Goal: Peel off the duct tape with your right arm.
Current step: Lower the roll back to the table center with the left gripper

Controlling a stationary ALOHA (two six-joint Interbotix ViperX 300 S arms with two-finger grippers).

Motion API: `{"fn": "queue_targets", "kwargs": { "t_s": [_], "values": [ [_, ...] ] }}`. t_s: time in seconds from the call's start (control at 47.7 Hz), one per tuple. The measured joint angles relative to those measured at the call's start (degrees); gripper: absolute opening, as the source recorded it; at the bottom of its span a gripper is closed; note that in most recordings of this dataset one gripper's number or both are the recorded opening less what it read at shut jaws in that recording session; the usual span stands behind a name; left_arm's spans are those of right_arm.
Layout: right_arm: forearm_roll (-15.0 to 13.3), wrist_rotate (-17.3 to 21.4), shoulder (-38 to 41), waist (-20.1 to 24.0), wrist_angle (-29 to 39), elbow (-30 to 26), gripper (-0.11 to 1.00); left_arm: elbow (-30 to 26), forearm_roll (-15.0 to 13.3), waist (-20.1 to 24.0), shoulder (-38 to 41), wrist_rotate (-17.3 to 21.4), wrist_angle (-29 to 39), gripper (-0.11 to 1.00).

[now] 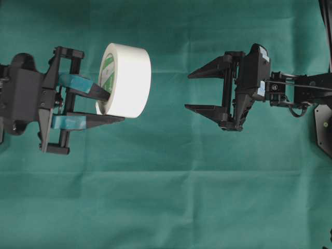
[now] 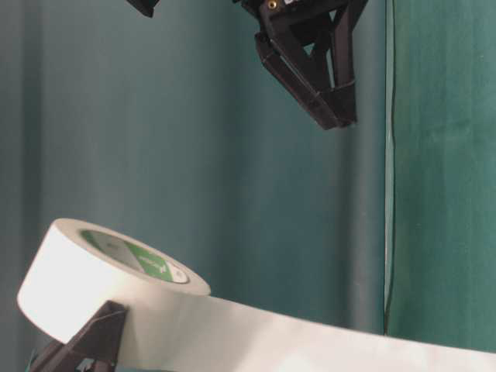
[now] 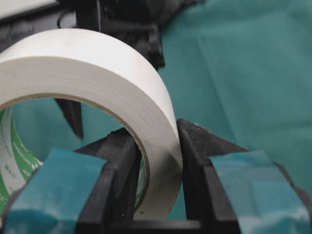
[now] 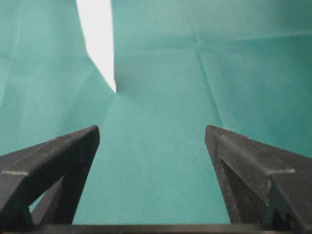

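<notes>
Gripping duct tape [image 1: 127,78], left gripper [image 1: 116,106]; right gripper [image 1: 188,91] agape.

You get even, soft light from above on the green cloth [image 1: 166,207], with faint shadows under each claw. The duct tape [image 1: 127,78] glares near-white ahead of the left gripper [image 1: 111,106]. Close to the lens, its taped fingers [image 3: 253,190] blur; the right gripper [image 4: 151,141] edges soften too.

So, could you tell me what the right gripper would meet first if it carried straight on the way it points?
Probably the duct tape held by the left gripper. The right gripper is open and points across bare green cloth toward it, though relative height is unclear.
</notes>
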Motion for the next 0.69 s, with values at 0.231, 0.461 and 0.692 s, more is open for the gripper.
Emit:
{"fn": "queue_targets", "kwargs": {
  "t_s": [0.231,0.461,0.692],
  "values": [
    [0.0,0.0,0.0,0.0,0.1,0.1,0.77,-4.8,0.3,2.0,1.9,0.0,11.8,0.20],
    [0.0,0.0,0.1,0.1,0.1,0.1,0.77,-8.5,0.4,2.5,5.8,0.0,19.1,0.20],
    [0.0,0.0,0.0,0.0,0.0,0.2,0.77,-9.0,0.4,2.5,10.6,-0.1,19.9,0.20]
  ]
}}
